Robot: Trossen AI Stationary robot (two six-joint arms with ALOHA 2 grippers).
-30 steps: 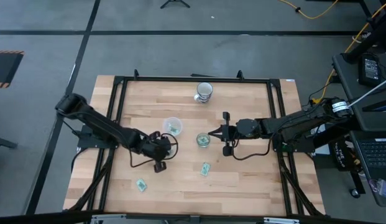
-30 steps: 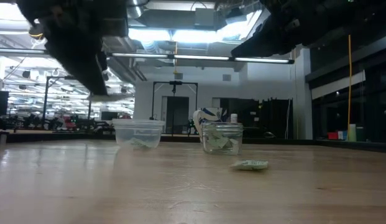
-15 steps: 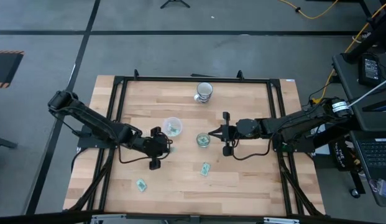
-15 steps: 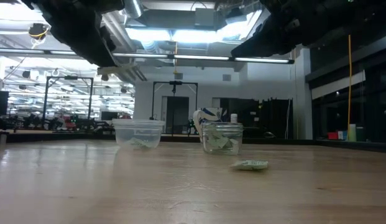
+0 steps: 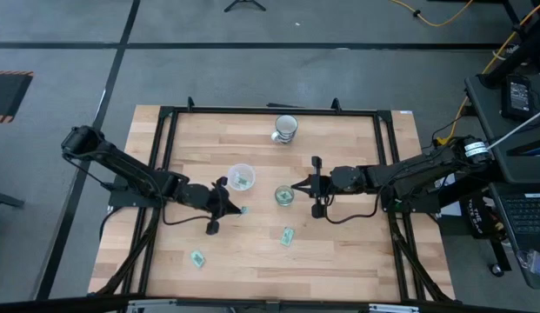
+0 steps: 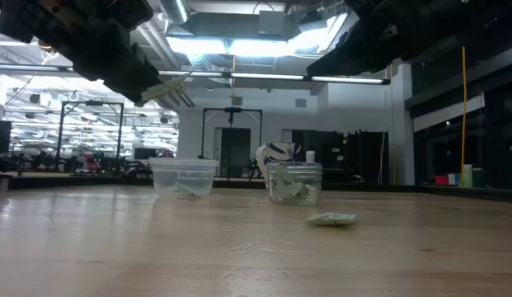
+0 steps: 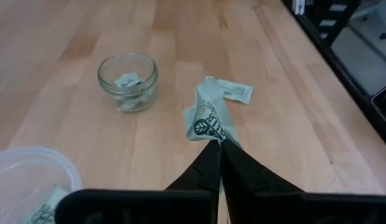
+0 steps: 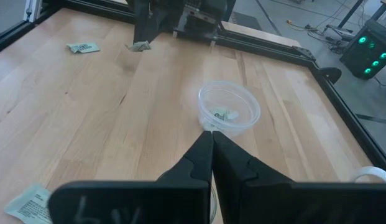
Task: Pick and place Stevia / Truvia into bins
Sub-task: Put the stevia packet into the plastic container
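Observation:
My left gripper (image 5: 237, 209) hangs above the table's middle, shut on a green-and-white Stevia packet (image 7: 208, 118), a little nearer than the wide translucent cup (image 5: 242, 176). The narrow glass cup (image 5: 284, 196) stands to its right. Both cups hold packets. My right gripper (image 5: 296, 187) is shut and empty, hovering at the glass cup's far right side. Two more packets lie flat on the table, one (image 5: 288, 236) near the middle and one (image 5: 197, 258) at the near left. My left gripper pinches the packet's near end (image 7: 212, 138) between its two fingertips. The fingers slant down, coming from the table's left. The crumpled packet (image 6: 169, 86) sticks out past the tips, lifted clear of the table.
A white mug with a dark pattern stands at the far middle. A black frame (image 5: 165, 130) runs round the tabletop. The two loose packets lie between the cups and the near edge.
My left gripper has tipped up from pointing steeply down to nearer level and has rolled a little, staying shut. The packet now shows at its fingertips, clear of the table. My right arm has kept still.

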